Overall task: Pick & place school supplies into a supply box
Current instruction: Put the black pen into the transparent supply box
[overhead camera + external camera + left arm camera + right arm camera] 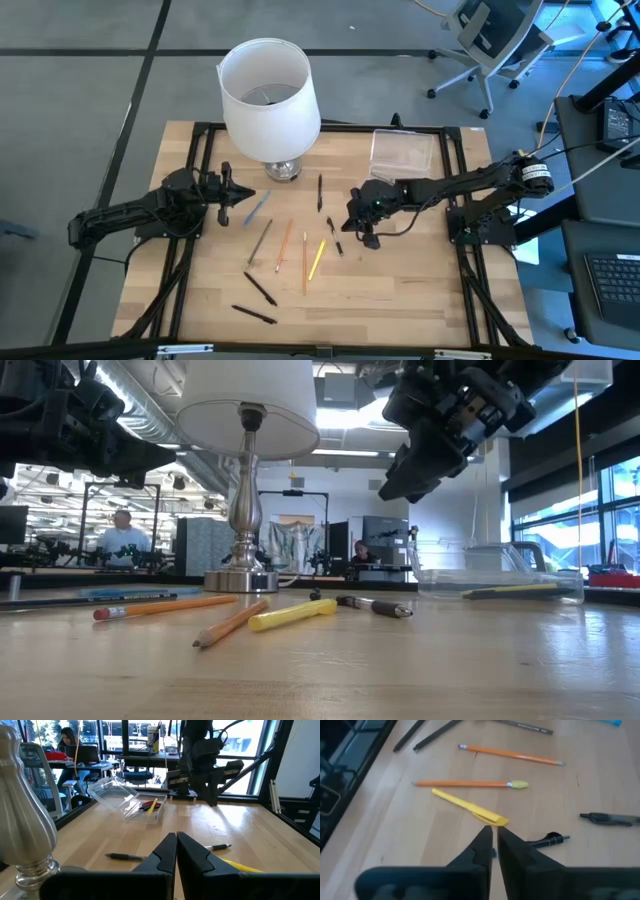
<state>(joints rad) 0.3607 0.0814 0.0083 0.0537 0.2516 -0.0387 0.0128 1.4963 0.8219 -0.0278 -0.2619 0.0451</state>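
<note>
Right gripper (494, 836) is hanging over the middle of the table (400, 290), raised clear of the wood in the low view. Its fingers are nearly together with just a thin slit between them, and nothing is pinched in there as far as I can see. The tips sit high above the table, to the right of the yellow pen (470, 810), and don't touch it.

That yellow pen lies flat. In the high view (317, 259) its long axis runs diagonally, one end toward the front edge and a bit left, the other end up toward the right gripper (362, 232). Just left of it are two orange pencils (284, 246), roughly parallel and running mostly front to back. A small black pen (334, 237) lies right next to the gripper, and another dark pen (320, 192) sits closer to the lamp (268, 100), pointing almost straight front to back. Two more black ones (260, 288) lie near the front left, angled.

The supply box (403, 151) is at the back right of the table, clear plastic with its lid flipped open. The left wrist view shows something yellow and red already lying inside it (150, 806).

Left gripper (176, 851) is parked on the left side near the lamp base, fingers pressed fully together, holding nothing. A blue pen (257, 208) lies just in front of it.
</note>
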